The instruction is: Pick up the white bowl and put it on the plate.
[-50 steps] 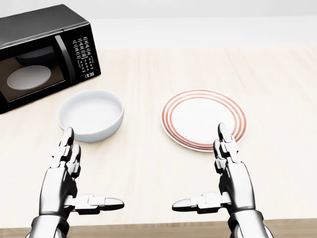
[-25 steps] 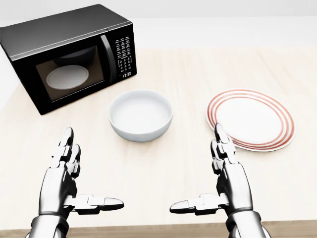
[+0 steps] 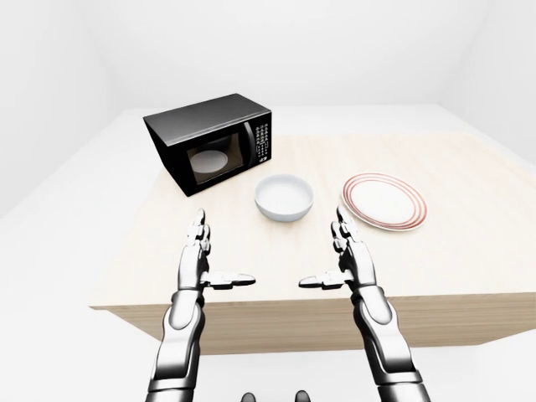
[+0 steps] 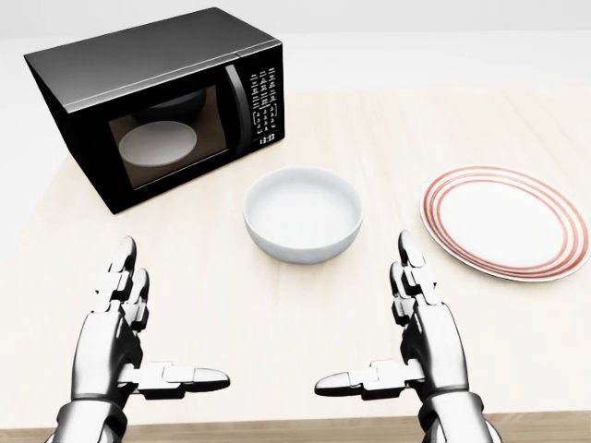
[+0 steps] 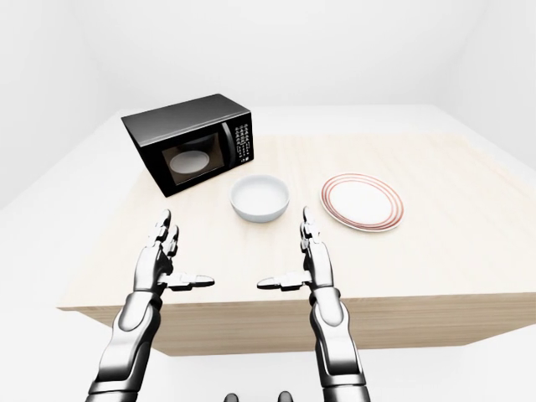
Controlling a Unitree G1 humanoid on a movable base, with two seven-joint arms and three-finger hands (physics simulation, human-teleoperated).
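Bare table (image 4: 277,305) lies between both hands and the bowl (image 4: 302,213); bowl to plate (image 4: 507,221) is open too — the microwave (image 4: 157,101) crowds the bowl's upper left.

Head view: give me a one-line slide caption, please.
Open left robot hand and right robot hand hover below the white bowl, with microwave left and striped plate right.

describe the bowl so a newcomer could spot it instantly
Find the black microwave at the head view's upper left on the wooden table. Just to its lower right sits the white bowl, empty and upright. Unlike the flat red-ringed plate to its right, it is deep, plain white, unmarked.
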